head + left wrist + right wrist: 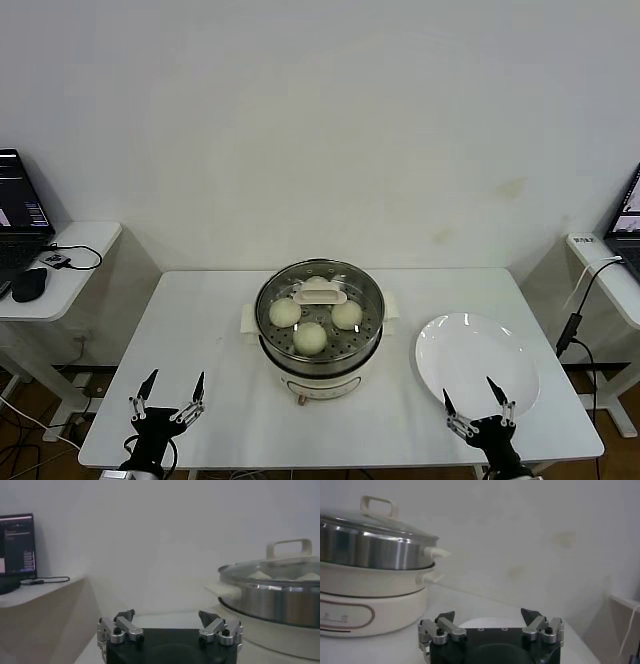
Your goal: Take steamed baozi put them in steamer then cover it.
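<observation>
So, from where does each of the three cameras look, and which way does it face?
Head view: high on the robot, looking down at the table, covered steamer and empty plate; both open grippers show, left, right.
Left wrist view: low, behind the left gripper, facing the wall.
Right wrist view: low, behind the right gripper.
Both wrist views share the steamer and its cover.

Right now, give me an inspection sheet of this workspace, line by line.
Surface: white table, steamer central, plate at the robot's right.
Job's things: steamer on its cream base; three baozi visible inside, a fourth cannot be confirmed; glass cover seated on top.
Clutter: white plate, bare.
Grippers: left gripper and right gripper open, holding nothing, at the table's near edge.
Cables: black cable hanging off the right side desk.
Surroundings: white wall; laptop and mouse on the left side desk.
</observation>
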